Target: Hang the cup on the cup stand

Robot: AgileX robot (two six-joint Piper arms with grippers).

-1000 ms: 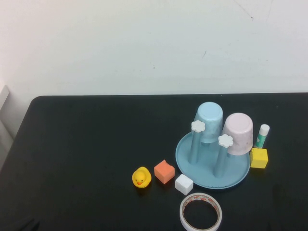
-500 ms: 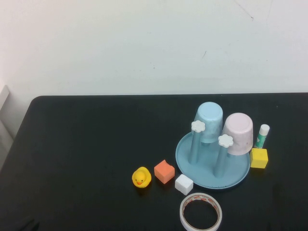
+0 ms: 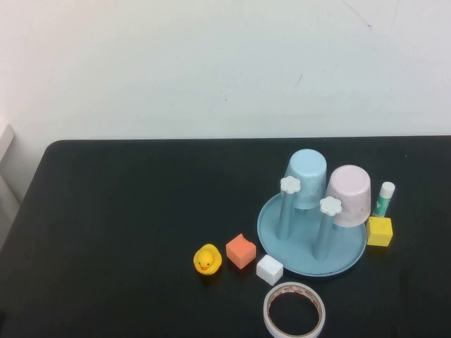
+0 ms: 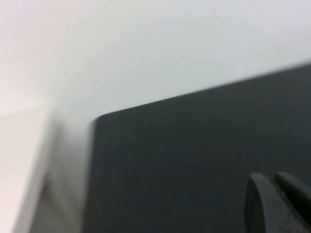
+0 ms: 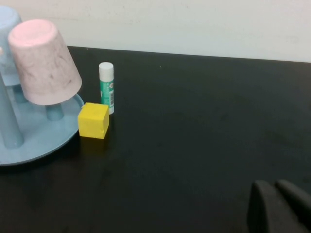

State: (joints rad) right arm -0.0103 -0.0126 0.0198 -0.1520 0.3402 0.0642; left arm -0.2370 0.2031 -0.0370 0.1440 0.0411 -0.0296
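The pale pink cup [image 3: 349, 193] hangs upside down over a peg of the cup stand [image 3: 340, 265], a light blue round tray with white flower caps [image 3: 330, 205]. A light blue cup [image 3: 306, 176] hangs upside down beside it. The right wrist view shows the pink cup [image 5: 43, 63] and the tray [image 5: 34, 141] too. Neither arm shows in the high view. My left gripper [image 4: 273, 178] is shut and empty near the table's front left. My right gripper [image 5: 274, 185] is shut and empty over bare table, well to the right of the stand.
A yellow cube [image 3: 379, 231] and a glue stick [image 3: 384, 198] sit right of the tray. An orange cube [image 3: 240, 251], a white cube [image 3: 269, 270] and a rubber duck [image 3: 206, 260] sit at its front left. A tape roll [image 3: 294, 311] lies at the front edge.
A dark shape at the bottom left corner of the high view, my left arm, has slid out of sight. The cups and stand have not moved.
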